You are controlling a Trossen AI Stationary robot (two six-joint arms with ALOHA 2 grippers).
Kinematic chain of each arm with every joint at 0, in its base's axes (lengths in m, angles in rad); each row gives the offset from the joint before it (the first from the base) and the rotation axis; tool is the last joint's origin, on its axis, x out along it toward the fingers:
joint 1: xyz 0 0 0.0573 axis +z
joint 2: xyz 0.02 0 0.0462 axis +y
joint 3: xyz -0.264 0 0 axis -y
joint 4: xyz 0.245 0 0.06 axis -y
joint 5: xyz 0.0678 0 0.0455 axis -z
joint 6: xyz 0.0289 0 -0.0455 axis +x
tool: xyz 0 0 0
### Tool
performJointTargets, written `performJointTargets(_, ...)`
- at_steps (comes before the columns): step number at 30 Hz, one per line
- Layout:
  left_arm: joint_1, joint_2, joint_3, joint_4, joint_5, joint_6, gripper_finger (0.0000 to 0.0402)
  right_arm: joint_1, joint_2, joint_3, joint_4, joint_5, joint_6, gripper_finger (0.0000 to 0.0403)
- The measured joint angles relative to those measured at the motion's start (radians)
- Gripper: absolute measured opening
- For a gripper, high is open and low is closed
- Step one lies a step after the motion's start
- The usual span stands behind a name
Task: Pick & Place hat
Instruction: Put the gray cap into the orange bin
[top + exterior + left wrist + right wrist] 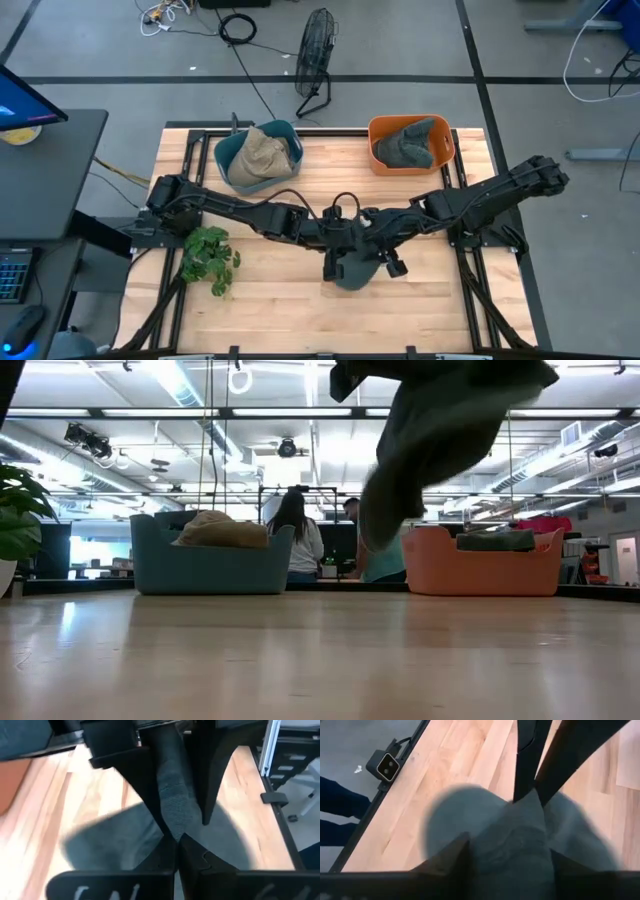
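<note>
Grey and limp, the hat (356, 268) hangs off the wooden table (280, 300) near its front middle, pinched by my left gripper. My left gripper (334, 262) is clamped on the hat's fabric; in my left wrist view the cloth (172, 805) is squeezed thin between my two dark fingers (150, 880), with my other arm's fingers still apart around the same fold. My right gripper (385, 258) is still closing on the hat, and my right wrist view shows the grey fabric (515, 845) bunched right at my fingers, its shadow on the boards beneath. From table height the hat (440, 440) dangles well clear of the tabletop.

To the left, near the table's edge, lies a leafy green plant (208, 258).

Farther back stand two bins: a teal bin (258, 155) on the left holding a tan hat (262, 150), and an orange bin (411, 143) on the right holding a dark grey-green hat (408, 145).

Beyond the table a black fan (314, 60) stands on the floor, and a person (298, 540) is in the room behind.
</note>
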Motion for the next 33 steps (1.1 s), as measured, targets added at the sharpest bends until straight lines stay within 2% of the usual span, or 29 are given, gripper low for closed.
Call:
performJointTargets(7, 0.001, 0.002, 0.000, 0.002, -0.003, -0.096, 0.0026, -0.026, 0.000, 0.000, -0.001, 0.003, 0.008, 0.0029)
performJointTargets(9, 0.001, 0.002, 0.000, 0.002, -0.025, -0.123, 0.0038, -0.035, 0.000, 0.000, -0.004, 0.005, 0.009, 0.0011)
performJointTargets(14, 0.004, 0.002, 0.000, 0.001, -0.124, -0.171, 0.0078, -0.052, 0.000, 0.000, -0.027, 0.034, 0.092, 0.0009)
performJointTargets(20, 0.027, -0.002, 0.000, -0.001, -0.143, -0.230, 0.0144, -0.077, 0.000, 0.000, -0.092, 0.142, 0.139, 0.0006)
performJointTargets(25, 0.045, -0.050, 0.002, 0.003, -0.220, -0.274, 0.0183, -0.117, -0.002, -0.001, -0.145, 0.188, 0.177, 0.0006)
performJointTargets(28, 0.056, -0.090, 0.002, -0.002, -0.244, -0.295, 0.0189, -0.142, -0.033, 0.006, -0.201, 0.276, 0.191, 0.0005)
performJointTargets(33, 0.077, -0.168, 0.003, 0.007, -0.276, -0.296, 0.0183, -0.196, -0.104, 0.078, -0.334, 0.501, 0.191, 0.0005)
